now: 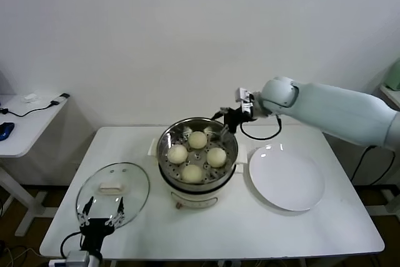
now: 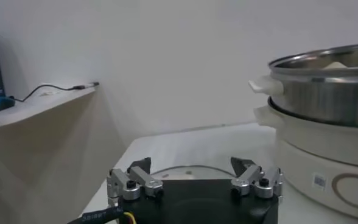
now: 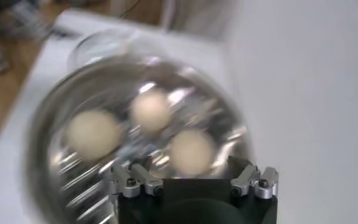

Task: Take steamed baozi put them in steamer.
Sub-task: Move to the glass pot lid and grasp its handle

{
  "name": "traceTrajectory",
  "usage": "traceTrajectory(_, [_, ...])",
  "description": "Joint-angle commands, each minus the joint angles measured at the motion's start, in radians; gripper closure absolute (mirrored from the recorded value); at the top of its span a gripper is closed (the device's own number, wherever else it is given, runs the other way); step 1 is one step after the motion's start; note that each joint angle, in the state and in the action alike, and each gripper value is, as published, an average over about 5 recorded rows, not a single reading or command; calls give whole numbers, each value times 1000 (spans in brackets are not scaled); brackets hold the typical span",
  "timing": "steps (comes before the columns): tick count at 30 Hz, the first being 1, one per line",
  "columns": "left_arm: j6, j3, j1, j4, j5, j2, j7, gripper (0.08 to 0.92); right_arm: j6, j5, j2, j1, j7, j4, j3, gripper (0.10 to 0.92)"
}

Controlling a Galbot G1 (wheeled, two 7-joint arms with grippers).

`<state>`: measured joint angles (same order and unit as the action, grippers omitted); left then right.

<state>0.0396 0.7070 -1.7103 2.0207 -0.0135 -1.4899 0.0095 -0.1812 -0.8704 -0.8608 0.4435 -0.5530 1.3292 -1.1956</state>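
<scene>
The steamer, a shiny steel pot on a white base, stands mid-table. Several cream-white baozi lie on its perforated tray, among them one at the back, one on the left and one on the right. My right gripper hangs open and empty just above the pot's far rim. In the right wrist view that gripper looks down on three baozi in the steamer. My left gripper rests open and empty at the near left; the left wrist view shows it beside the steamer.
A round glass lid with a white handle lies flat left of the steamer, under my left gripper. A flat white plate sits bare to the steamer's right. A side table with cables stands at far left.
</scene>
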Motion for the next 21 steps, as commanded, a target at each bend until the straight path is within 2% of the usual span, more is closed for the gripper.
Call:
traceTrajectory(1, [-10,-3,6,10,-29,22,-17,177,108,84,237,-667,492,83,857,203])
traceTrajectory(6, [102,4,3,62,-76,66,9,177,173,208,252,-1116,487,135,1312,203])
traceTrajectory(11, [79,19,50,24,-45,69,31,177,263,259,171,-1489,450,185,1633,203])
traceTrajectory(15, [66,16,63,-10,-28,77,26,177,343,314,65,-1681,406,198,1785,203])
traceTrajectory(21, [4,0,64,-49,19,83,-11,177,437,371,-93,-1834,373,184,1841,203])
